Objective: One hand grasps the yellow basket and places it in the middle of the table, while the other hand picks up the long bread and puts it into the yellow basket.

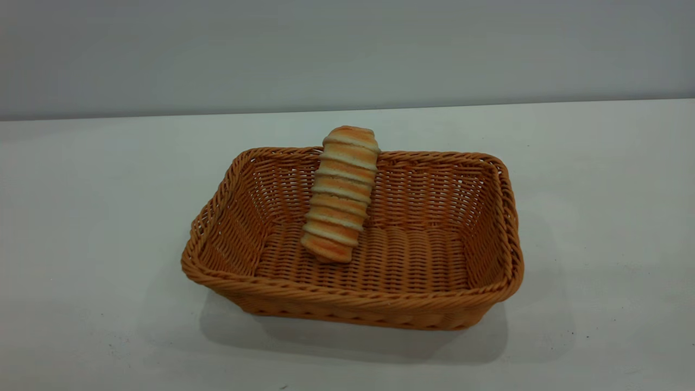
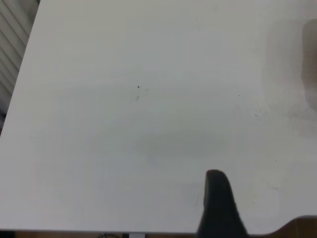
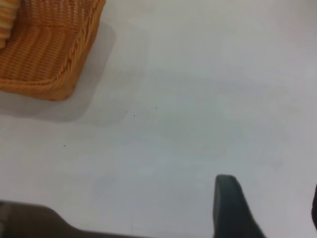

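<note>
The yellow basket (image 1: 353, 301) stands in the middle of the white table (image 1: 597, 190). The long bread (image 1: 342, 195) lies inside it, one end on the basket floor and the other leaning up over the far rim. Neither gripper shows in the exterior view. In the right wrist view a corner of the basket (image 3: 49, 49) and a bit of the bread (image 3: 6, 20) show far from my right gripper (image 3: 271, 187), which is open and empty over bare table. My left gripper (image 2: 270, 181) is open and empty over bare table; only one finger (image 2: 218, 203) shows.
The table's side edge (image 2: 20, 84) shows in the left wrist view, with a ribbed surface (image 2: 9, 44) beyond it. The near edge of the table (image 3: 99, 229) shows in the right wrist view. A grey wall (image 1: 347, 49) stands behind the table.
</note>
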`<state>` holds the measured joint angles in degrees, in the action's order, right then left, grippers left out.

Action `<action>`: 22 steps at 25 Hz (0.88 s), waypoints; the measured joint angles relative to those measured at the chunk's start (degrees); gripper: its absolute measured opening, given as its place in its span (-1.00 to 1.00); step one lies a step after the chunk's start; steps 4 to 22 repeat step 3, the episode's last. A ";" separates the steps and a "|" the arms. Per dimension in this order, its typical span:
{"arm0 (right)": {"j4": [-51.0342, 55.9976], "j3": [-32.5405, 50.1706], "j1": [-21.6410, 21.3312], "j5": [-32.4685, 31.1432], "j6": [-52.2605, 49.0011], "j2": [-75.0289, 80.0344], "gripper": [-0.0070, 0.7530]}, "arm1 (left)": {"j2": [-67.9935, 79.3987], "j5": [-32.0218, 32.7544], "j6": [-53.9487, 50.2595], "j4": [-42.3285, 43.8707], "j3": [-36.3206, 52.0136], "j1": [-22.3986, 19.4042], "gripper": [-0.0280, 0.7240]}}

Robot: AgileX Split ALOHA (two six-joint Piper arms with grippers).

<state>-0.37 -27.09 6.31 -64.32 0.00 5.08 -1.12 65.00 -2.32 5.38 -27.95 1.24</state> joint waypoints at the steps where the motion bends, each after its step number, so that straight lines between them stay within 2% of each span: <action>1: 0.00 0.00 0.00 0.00 0.00 0.00 -0.01 | 0.00 0.00 0.00 0.00 0.00 0.00 0.56; 22: 0.00 0.00 0.00 0.00 0.00 0.00 -0.02 | 0.00 0.00 0.00 0.00 0.00 0.00 0.56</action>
